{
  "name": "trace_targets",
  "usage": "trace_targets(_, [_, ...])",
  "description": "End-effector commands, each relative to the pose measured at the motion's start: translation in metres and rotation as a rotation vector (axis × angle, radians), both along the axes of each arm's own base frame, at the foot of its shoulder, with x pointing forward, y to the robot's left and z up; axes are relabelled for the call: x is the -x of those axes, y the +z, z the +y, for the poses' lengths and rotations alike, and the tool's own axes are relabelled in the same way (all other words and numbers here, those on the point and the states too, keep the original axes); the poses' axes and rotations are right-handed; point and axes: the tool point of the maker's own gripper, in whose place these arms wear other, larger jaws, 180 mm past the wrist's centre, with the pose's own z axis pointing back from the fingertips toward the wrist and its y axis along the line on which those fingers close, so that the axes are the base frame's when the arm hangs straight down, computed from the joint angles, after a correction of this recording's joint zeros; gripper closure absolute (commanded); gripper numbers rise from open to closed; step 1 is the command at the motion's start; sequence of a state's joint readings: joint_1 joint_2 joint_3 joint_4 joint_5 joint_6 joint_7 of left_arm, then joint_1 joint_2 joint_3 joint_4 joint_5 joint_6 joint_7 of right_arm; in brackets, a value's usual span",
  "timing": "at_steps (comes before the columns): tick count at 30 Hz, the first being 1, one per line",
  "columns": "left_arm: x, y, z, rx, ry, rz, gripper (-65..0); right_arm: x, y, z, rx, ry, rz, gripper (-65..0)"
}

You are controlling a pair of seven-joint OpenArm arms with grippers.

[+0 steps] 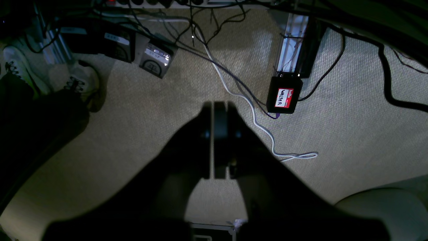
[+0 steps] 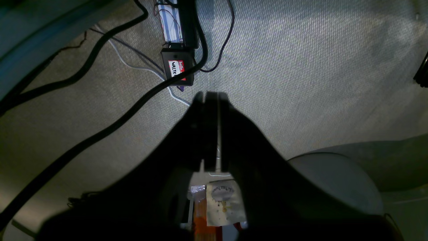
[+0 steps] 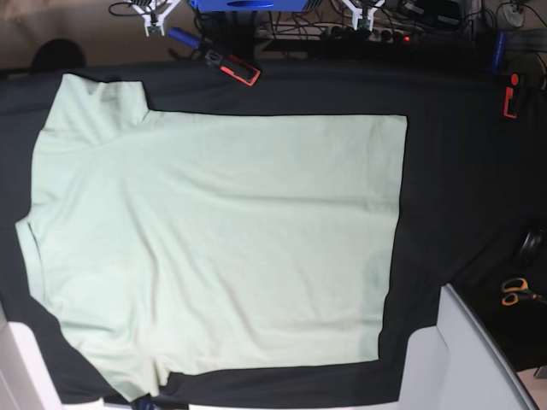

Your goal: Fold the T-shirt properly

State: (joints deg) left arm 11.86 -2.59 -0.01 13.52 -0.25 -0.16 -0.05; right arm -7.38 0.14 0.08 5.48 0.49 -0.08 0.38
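The pale mint-green T-shirt (image 3: 214,239) lies spread flat on the black cloth (image 3: 461,171) in the base view. Its neckline is at the left edge, its hem at the right, and its sleeves at the top left and bottom left. It does not show in either wrist view. My left gripper (image 1: 215,105) is shut and empty, hanging over beige carpet. My right gripper (image 2: 210,97) is also shut and empty over the carpet. Neither gripper's fingers show in the base view.
White arm parts stand at the base view's bottom right (image 3: 466,359) and bottom left (image 3: 10,367). Scissors (image 3: 515,290) lie at the right edge, and red-black tools (image 3: 239,68) along the far edge. A labelled black box (image 1: 284,97) and cables lie on the carpet.
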Motion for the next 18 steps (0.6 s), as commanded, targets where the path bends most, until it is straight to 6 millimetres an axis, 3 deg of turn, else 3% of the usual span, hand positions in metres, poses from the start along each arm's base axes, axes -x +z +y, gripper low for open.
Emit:
trace_targets(1, [0.0055,0.0012,0.0047,-0.013,0.001,0.003,0.0,0.0049,0.0005,-0.0036,0.008,0.000,0.006,-0.1])
trace_targets(18, [0.0087,0.0010,0.0045,-0.013,0.002,0.015,0.0,0.0046,0.0005,-0.0057,0.012,-0.001,0.005,0.0])
